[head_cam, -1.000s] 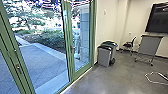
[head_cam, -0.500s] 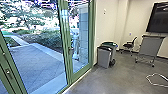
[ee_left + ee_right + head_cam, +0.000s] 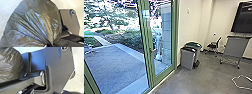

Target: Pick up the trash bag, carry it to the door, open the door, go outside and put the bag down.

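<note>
In the left wrist view, the dark, shiny trash bag (image 3: 32,21) bulges out. Its plastic draws together in tight folds at my left gripper (image 3: 50,44), which is shut on it. Part of the same bag (image 3: 10,64) appears beside the robot's base in the right wrist view. Green-framed glass doors (image 3: 145,45) stand ahead in the head view, with a handle (image 3: 152,50) on the frame between two panes. Through the glass lies the paved yard (image 3: 116,65).
Grey bins (image 3: 187,58) stand against the wall right of the doors. Farther right are a black chair (image 3: 214,46), a wheeled cart (image 3: 234,48) and a wall screen (image 3: 242,18). A white cable (image 3: 240,77) lies on the floor. Outside, a path (image 3: 102,40) passes bushes.
The head camera has moved: the door frames slide left across the picture, the leftmost one now near the edge, and more of the yard and path shows.
</note>
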